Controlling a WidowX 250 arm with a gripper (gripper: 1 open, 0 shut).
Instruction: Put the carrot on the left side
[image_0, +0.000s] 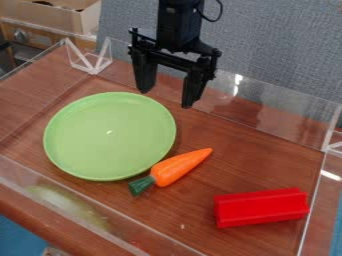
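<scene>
The round light-green plastic plate (110, 135) occupies the left of the brown wooden tabletop (267, 150), leaving little bare surface there. Just beside its lower right rim lies the small orange toy carrot (181, 167), green stub toward the lower left, tip toward the upper right. The black gripper (171, 82), jaws spread and empty, hangs behind and above it. A red rectangular block (262, 207) lies rightmost.
</scene>
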